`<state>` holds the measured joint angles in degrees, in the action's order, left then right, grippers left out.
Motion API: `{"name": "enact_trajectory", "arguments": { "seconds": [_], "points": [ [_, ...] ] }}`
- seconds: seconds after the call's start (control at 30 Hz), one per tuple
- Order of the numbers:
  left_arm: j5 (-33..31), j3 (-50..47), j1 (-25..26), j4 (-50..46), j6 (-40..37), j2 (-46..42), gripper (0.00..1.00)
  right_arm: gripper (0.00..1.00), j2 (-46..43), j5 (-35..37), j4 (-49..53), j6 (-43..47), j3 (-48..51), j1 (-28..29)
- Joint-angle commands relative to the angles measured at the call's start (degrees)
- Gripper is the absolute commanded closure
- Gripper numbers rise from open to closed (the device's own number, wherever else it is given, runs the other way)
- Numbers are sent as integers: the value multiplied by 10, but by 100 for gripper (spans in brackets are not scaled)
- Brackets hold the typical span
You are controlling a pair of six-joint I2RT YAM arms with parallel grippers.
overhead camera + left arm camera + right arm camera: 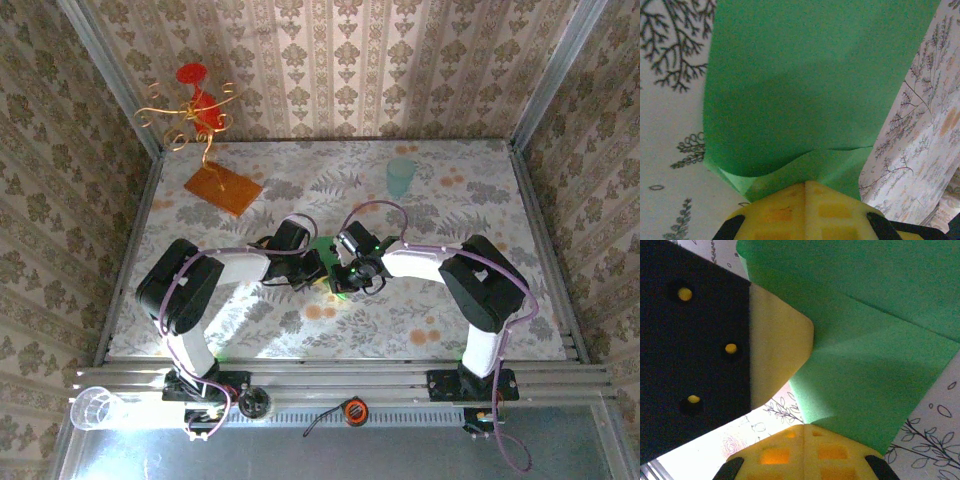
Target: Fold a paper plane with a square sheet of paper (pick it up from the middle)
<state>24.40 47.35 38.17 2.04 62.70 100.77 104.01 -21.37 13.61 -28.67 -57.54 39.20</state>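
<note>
From above I see the orange-brown board [222,186] lying well back on the left of the flowered table [470,200]. A gold wire stand [196,105] carrying red pieces rises behind it. A pale teal cup [401,176] stands well back on the right. All three sit well apart from the work. A clear cup [95,408] stands at the near-left corner, beside the rail.

Both arms fold inward and meet mid-table, and their wrists cover most of the paper plane [325,248] from overhead. The left gripper [805,200] has its yellow pads pressed together, tips touching the near edge of the green paper, which stretches away ahead of them. The right gripper [804,445] is likewise closed, tips against the paper's edge. I cannot tell whether either pinches a layer. On the right wrist camera the left arm's pale finger [777,345] meets the sheet's side.

The paper is plain green and lies on the table, with a straight diagonal crease and a small turned-up flap at the near edge.
</note>
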Motion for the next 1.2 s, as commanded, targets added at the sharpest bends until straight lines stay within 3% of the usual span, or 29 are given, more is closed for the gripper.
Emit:
{"name": "enact_trajectory", "arguments": {
  "seconds": [0.0,1.17],
  "points": [
    [-19,1,-2,-44,-18,22,97,100,12,16,23,8,6,-1],
    [-22,-2,-2,-45,-23,27,97,98,-45,-4,94,39,68,-1]
  ]
}}
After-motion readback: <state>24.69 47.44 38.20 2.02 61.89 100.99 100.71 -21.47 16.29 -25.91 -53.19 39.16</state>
